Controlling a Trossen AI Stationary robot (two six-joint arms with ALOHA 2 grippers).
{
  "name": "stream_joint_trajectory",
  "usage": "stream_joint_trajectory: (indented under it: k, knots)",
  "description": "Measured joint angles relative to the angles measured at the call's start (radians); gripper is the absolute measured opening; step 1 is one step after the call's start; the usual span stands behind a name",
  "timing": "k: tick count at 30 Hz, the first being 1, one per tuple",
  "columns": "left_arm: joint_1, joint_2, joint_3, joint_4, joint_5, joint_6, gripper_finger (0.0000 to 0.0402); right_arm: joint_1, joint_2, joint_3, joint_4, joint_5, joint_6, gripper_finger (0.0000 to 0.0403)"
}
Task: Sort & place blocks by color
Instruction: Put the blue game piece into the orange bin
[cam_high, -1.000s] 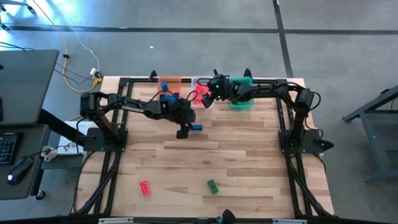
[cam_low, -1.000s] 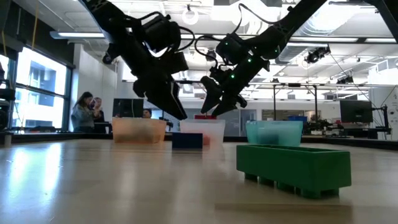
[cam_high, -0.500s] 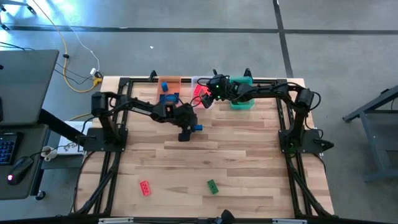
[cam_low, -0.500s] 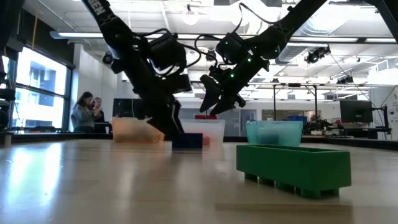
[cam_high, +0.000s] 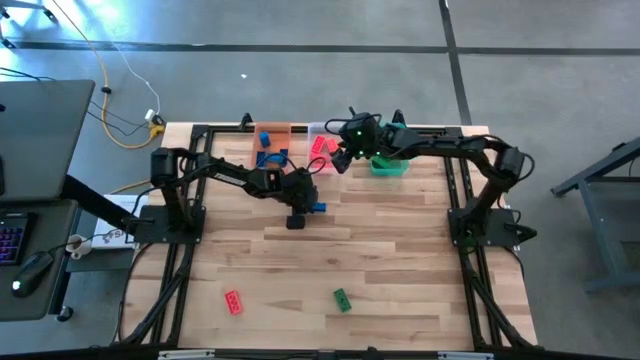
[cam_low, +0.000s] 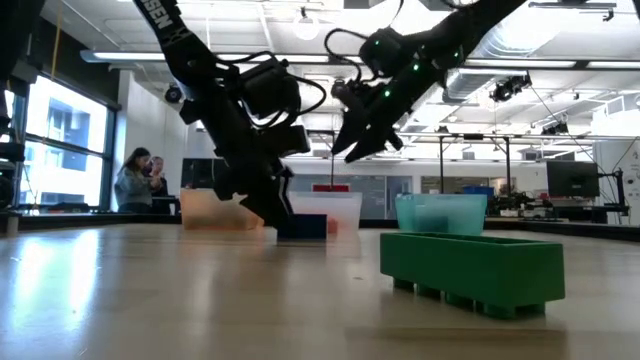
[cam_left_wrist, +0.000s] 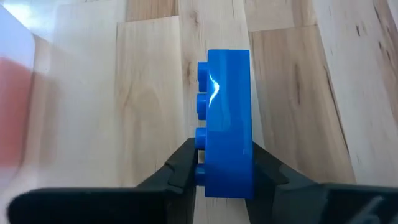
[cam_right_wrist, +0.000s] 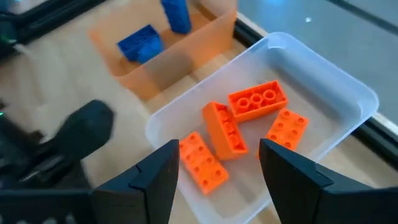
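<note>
A blue block (cam_left_wrist: 227, 118) lies on the table a little in front of the bins, also showing as the blue block (cam_high: 317, 207) from above, and my left gripper (cam_left_wrist: 225, 167) is shut on it. My right gripper (cam_right_wrist: 219, 152) hangs open above the clear bin (cam_right_wrist: 348, 93), which holds several red blocks (cam_right_wrist: 256, 101). The orange bin (cam_right_wrist: 205, 31) holds several blue blocks (cam_right_wrist: 140, 43). A red block (cam_high: 233, 301) and a green block (cam_high: 341, 299) lie apart on the table's near part. My left gripper pinches the blue block between its two fingers (cam_left_wrist: 180, 169) at one end (cam_left_wrist: 227, 174), one finger on the studded face and one on the opposite face. The fingers come slanting down from above and lie across the block. The block rests on the table.
Three bins stand in a row at the far edge: orange, clear and the green bin (cam_high: 388, 165). In the low view the green block (cam_low: 470, 268) sits close to the camera. Bare wood lies between the bins and the two near blocks.
My left gripper has gone down to the blue block on the table and shut on it. My right gripper has risen above the clear bin, still with nothing between its fingers.
</note>
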Motion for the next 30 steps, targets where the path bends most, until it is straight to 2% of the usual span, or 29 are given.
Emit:
stream_joint_trajectory:
  k: [8, 14, 21, 30]
  knots:
    - [0.000, -0.014, 0.000, -0.016, -0.015, 0.010, 0.0065, 0.050, -0.083, 0.000, -0.170, -0.056, 0.019, 0.0200]
    - [0.019, -0.096, 0.000, -0.074, -0.027, 0.011, 0.0065, 0.126, -0.118, 0.000, -0.268, -0.089, 0.070, 0.0200]
    - [0.096, -0.215, 0.000, -0.178, -0.090, 0.036, 0.0069, 0.243, -0.120, 0.000, -0.279, -0.096, 0.109, 0.0200]
    - [0.221, -0.367, 0.000, -0.283, -0.115, 0.048, 0.0072, 0.384, -0.119, 0.000, -0.282, -0.091, 0.199, 0.0200]
